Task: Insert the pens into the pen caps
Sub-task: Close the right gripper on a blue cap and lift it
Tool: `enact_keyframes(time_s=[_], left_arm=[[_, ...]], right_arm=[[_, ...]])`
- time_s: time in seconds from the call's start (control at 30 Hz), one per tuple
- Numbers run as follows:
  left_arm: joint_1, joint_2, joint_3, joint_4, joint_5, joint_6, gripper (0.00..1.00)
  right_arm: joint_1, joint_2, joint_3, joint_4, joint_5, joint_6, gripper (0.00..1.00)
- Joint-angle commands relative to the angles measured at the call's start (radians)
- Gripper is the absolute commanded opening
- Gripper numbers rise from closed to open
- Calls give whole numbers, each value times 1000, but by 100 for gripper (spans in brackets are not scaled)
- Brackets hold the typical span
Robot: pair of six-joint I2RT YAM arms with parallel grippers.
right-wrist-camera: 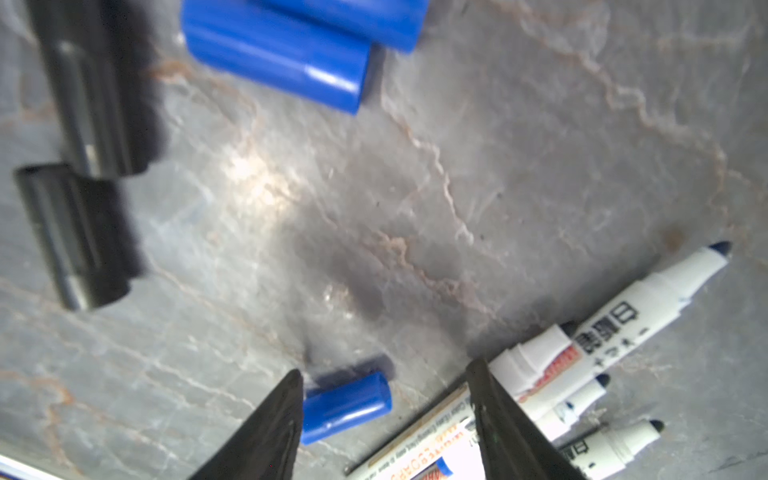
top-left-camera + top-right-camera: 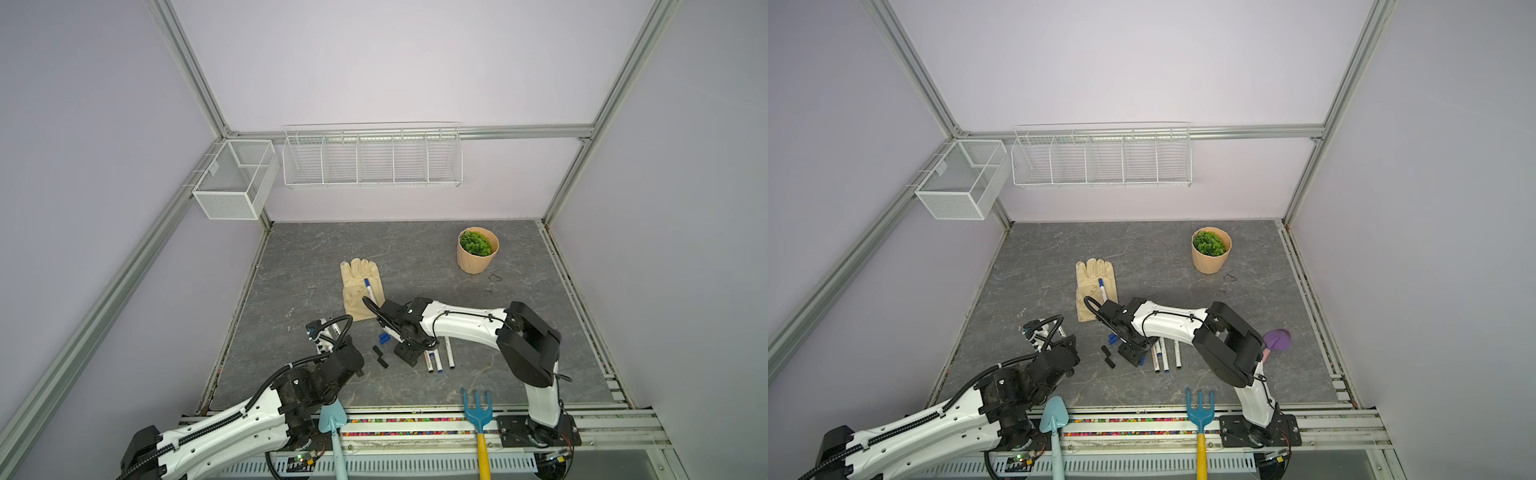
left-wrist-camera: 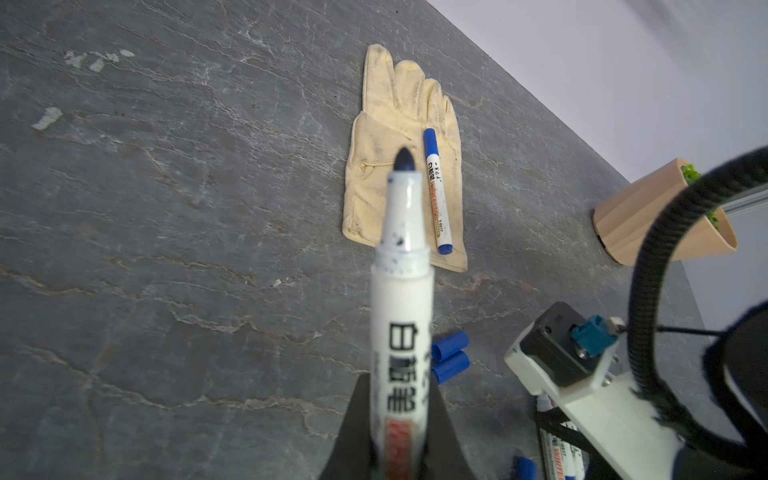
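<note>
My left gripper [image 3: 399, 386] is shut on a white pen [image 3: 401, 291] whose bare dark tip points toward the glove. In both top views that gripper [image 2: 322, 332] [image 2: 1040, 332] hovers left of the caps. My right gripper [image 1: 386, 370] is open and points down at the table, a loose blue pen cap [image 1: 347, 405] lying between its fingers beside one fingertip. Two more blue caps [image 1: 282, 54] [image 2: 384, 338] and two black caps [image 1: 79, 237] [image 2: 380, 356] lie close by. Several uncapped pens [image 1: 648, 307] [image 2: 440, 357] lie beside the right gripper [image 2: 409, 355]. A blue-capped pen [image 2: 370, 291] rests on the glove.
The cream glove [image 2: 357, 286] lies behind the grippers. A potted plant [image 2: 477, 249] stands at the back right. A light blue trowel [image 2: 332, 415] and a blue rake [image 2: 477, 409] lie at the front edge, a purple trowel [image 2: 1277, 338] behind the right arm. Wire baskets [image 2: 372, 160] hang on the wall.
</note>
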Motion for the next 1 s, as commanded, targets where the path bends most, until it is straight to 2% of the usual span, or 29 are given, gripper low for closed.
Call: enact_keyframes(time_s=[0.0,0.27,0.43,0.7,0.83,0.97], left_arm=[[3,6,28,7,-15,10,0],[3,16,39,4,-13,21,0],[3,19,40,4,-12,24,0],[3,21,41,1,-15,24,0],[3,24,44,1,-16,26,0],[3,24,45,-2,-17,26,0]], right_arm=[[-6,-50,-45,-1,-48,9,65],[-8,-60,-94,-17,-140,16,55],[-26,-65,-102,-11,-174,26,54],[-29,-42,-85,2,-191,14,47],[-19,-25,-62,-7,-185,3,41],[-7,-15,-44,3,-172,-19,40]])
